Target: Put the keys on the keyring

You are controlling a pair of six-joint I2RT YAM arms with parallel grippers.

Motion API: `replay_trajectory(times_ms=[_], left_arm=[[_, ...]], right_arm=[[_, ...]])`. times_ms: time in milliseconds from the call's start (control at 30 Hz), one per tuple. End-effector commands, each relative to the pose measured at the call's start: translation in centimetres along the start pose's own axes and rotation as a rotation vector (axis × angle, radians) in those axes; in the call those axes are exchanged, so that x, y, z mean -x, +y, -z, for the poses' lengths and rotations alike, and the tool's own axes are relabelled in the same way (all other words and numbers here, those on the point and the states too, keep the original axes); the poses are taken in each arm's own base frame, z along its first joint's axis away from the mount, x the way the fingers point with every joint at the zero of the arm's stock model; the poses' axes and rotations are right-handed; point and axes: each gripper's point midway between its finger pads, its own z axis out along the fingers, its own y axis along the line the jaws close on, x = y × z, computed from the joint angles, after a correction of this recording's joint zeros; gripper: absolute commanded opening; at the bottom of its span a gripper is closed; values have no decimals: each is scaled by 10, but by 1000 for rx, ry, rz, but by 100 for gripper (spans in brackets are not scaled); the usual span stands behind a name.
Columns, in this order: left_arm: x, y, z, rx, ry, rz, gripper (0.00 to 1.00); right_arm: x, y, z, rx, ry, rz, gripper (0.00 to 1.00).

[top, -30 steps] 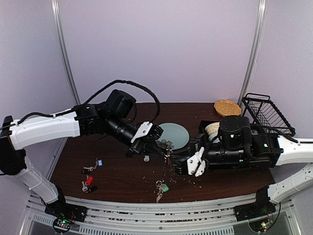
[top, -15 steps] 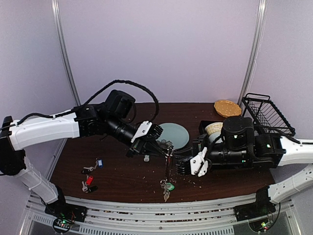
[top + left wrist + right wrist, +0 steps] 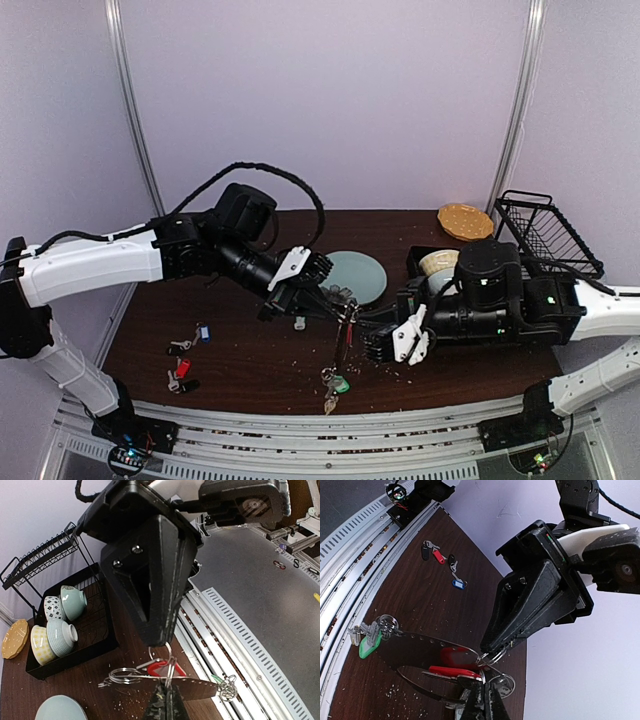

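Keys (image 3: 337, 383) tagged green and red hang on the keyring (image 3: 432, 640), pinched by shut left claw (image 3: 162, 642) and right claw (image 3: 481, 695); loose keys (image 3: 182, 367) wait at nine o'clock.

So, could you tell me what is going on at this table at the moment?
Both arms hold the work in the air above the table. The left pincer is shut on the keyring, and the right pincer pinches a small split ring right at the loop, beside a red-tagged key. A green-tagged key already hangs at the loop's low end. Other tagged keys lie loose on the table's left side.
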Motion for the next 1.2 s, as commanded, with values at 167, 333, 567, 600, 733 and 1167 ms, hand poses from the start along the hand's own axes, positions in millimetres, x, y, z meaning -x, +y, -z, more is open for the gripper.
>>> replay_trajectory(times_ms=[167, 333, 567, 600, 733, 1167], left_arm=[[21, 5, 4, 7, -62, -38, 0], [22, 11, 9, 68, -55, -67, 0], [24, 39, 35, 508, 41, -285, 0], [24, 39, 38, 545, 48, -311, 0], [30, 45, 55, 705, 61, -396, 0], [31, 40, 55, 803, 129, -545, 0]], right_arm=[[7, -7, 8, -48, -40, 26, 0], [1, -12, 6, -75, -6, 0, 0], [-17, -45, 19, -64, 61, -339, 0], [-20, -47, 21, -40, 73, -398, 0], [-26, -52, 20, -7, 45, -606, 0], [-13, -34, 0, 236, 17, -835, 0]])
